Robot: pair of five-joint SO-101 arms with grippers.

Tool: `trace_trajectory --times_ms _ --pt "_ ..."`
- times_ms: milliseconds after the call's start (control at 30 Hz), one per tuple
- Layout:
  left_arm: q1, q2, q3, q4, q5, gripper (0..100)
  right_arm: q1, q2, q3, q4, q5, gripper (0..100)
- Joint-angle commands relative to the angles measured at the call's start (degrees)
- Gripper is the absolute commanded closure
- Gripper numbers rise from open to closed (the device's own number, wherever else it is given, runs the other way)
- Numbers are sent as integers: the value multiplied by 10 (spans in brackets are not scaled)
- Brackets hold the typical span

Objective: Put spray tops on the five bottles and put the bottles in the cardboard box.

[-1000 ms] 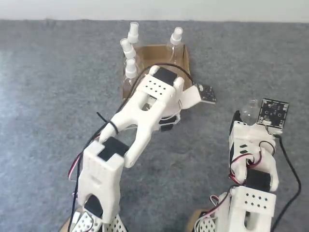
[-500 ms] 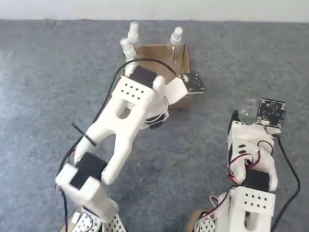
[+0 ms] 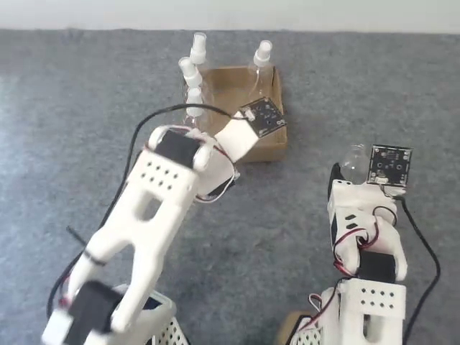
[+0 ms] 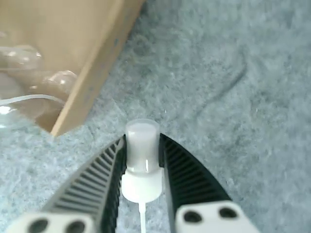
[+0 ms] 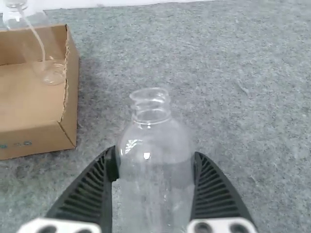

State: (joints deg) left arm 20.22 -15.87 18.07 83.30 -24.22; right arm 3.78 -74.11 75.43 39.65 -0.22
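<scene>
done: four capped bottles [image 3: 263, 52] in box [image 3: 231, 86] (it seems) | left gripper [image 4: 142, 170] clamps top [image 4: 142, 145] near box | right gripper [image 5: 153, 182] grips last, uncapped bottle [image 5: 151, 145]

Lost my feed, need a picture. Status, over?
Left gripper shut on spray top. Right gripper shut on uncapped bottle. Cardboard box close beside left gripper, not between the two.

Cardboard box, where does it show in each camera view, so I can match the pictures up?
High view: the cardboard box sits in the upper middle of the picture.
Left wrist view: its wall runs diagonally beyond the spray top in the left hand.
Right wrist view: its corner lies beyond the open bottle in the right hand.
Shared landmark: the clear bottles standing inside it.
</scene>
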Motion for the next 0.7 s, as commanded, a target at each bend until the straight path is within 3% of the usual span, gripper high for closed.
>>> trace_trajectory --times_ms 0,233,500,667 --pt "-11 -101 33 -41 36 988 -15 -12 -2 -9 -6 961" --pt "-43 -135 46 -51 84 988 -35 -12 -2 -8 -6 961" --pt "-42 -222 161 -183 149 988 -47 -12 -2 -7 -6 961" --pt "-42 -269 195 -220 193 988 -49 -12 -2 -7 -7 961"
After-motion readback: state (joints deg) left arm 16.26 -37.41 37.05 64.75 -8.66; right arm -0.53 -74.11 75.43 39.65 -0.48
